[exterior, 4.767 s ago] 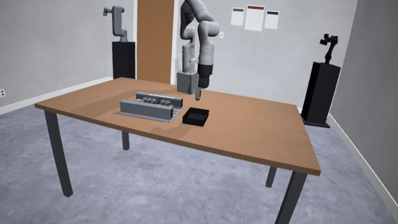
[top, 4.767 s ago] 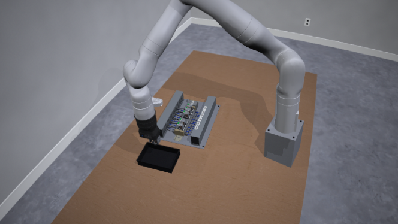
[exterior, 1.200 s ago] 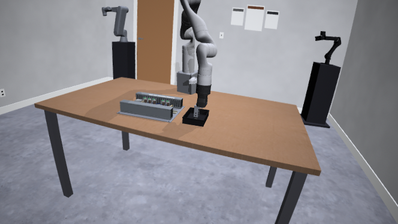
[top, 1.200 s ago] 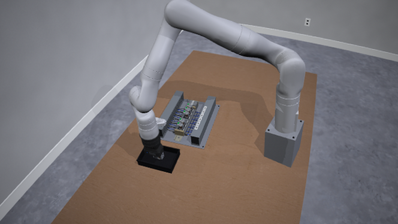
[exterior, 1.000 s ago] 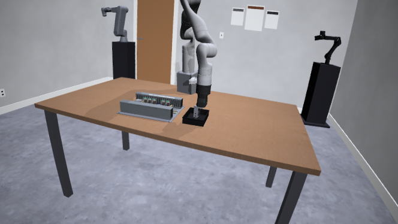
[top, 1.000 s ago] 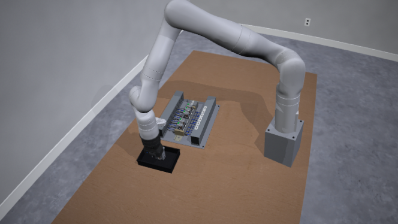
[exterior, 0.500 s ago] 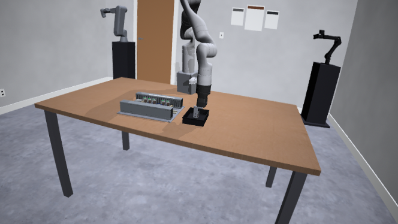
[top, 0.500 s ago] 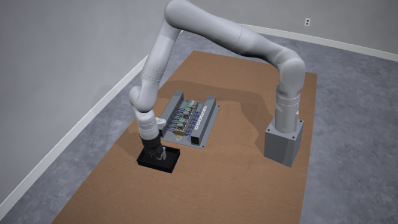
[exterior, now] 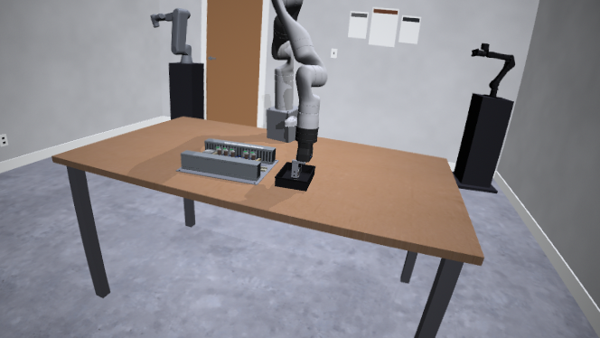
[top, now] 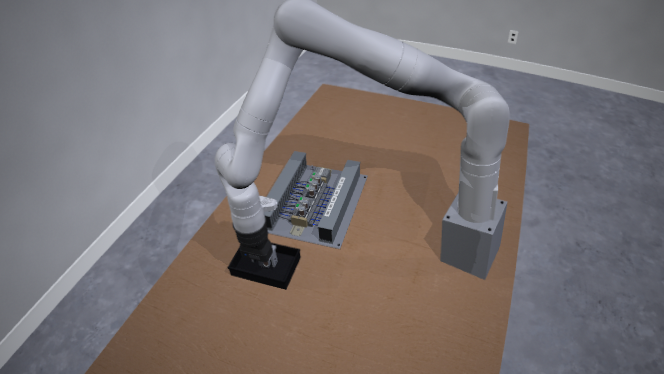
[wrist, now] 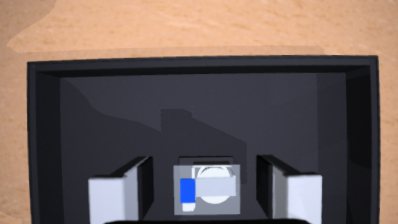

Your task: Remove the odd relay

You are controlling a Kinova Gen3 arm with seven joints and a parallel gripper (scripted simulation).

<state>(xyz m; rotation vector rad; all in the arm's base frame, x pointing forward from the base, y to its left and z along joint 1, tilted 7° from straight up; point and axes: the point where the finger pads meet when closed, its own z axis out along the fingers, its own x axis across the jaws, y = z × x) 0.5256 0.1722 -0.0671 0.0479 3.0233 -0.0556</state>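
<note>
My gripper [wrist: 204, 178] is open and points straight down into the black parts tray [wrist: 200, 135]. The relay with the blue button [wrist: 207, 190] sits on the tray floor between my spread fingers, with a gap on each side. In the top view my gripper [top: 261, 257] is low inside the tray [top: 265, 269]. The grey relay panel [top: 315, 200] lies flat on the table just beyond the tray, with several green-button relays [top: 311, 186] in its middle row. In the exterior view the panel [exterior: 228, 160] sits left of the tray [exterior: 295, 181].
The arm's grey base block [top: 473, 235] stands on the table's right side. The panel's near edge is close to the tray. Two other arms on black pedestals [exterior: 482, 140] stand off the table by the walls.
</note>
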